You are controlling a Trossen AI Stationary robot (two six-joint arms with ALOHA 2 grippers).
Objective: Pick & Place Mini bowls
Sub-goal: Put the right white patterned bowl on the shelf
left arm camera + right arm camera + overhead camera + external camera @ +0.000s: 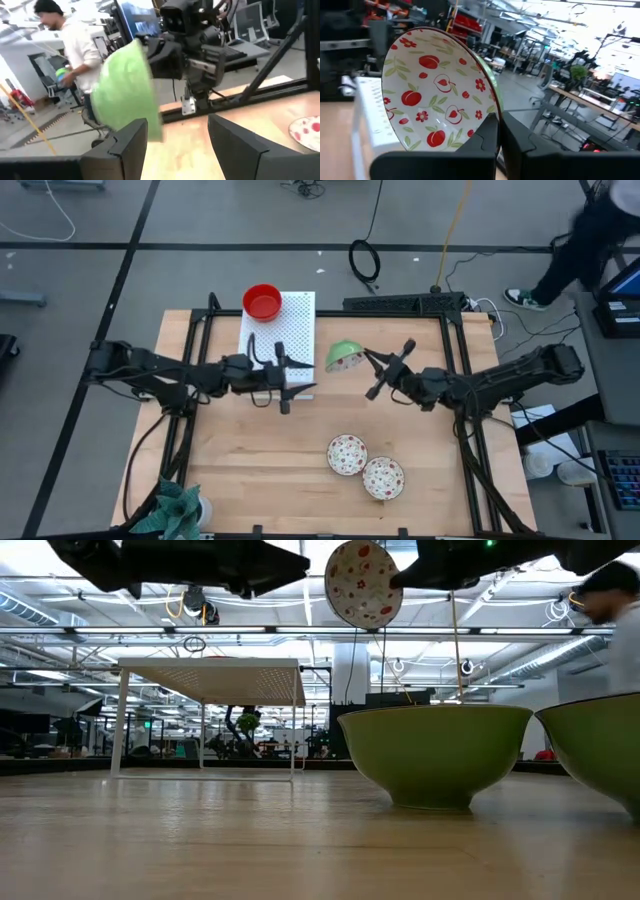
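My right gripper (366, 362) is shut on a mini bowl (344, 357), green outside and white with red fruit and flowers inside (437, 90), held high over the table's middle (363, 583). My left gripper (285, 380) hangs open over the near edge of the white perforated board (285, 330), its fingers (131, 142) level with the held bowl (127, 85) and touching nothing. A plain red bowl (262, 302) sits on the board's far left corner. Two more floral bowls (347, 454) (383, 477) stand upright on the table nearer the front; they show green from the side (435, 755) (600, 755). My right gripper pinches the bowl's rim (491, 116), one finger (485, 142) on the patterned inner side and the other behind the green outer wall. The fingers come roughly level from the table's right. The bowl is lifted clear and tipped on edge, its opening facing the near edge.
The white board stands on thin legs like a small raised platform (210, 680). Black frame rails (195, 340) border the table's left and right. A potted plant (175, 505) sits at the near left corner. A person (610, 590) moves beyond the table's right far side.
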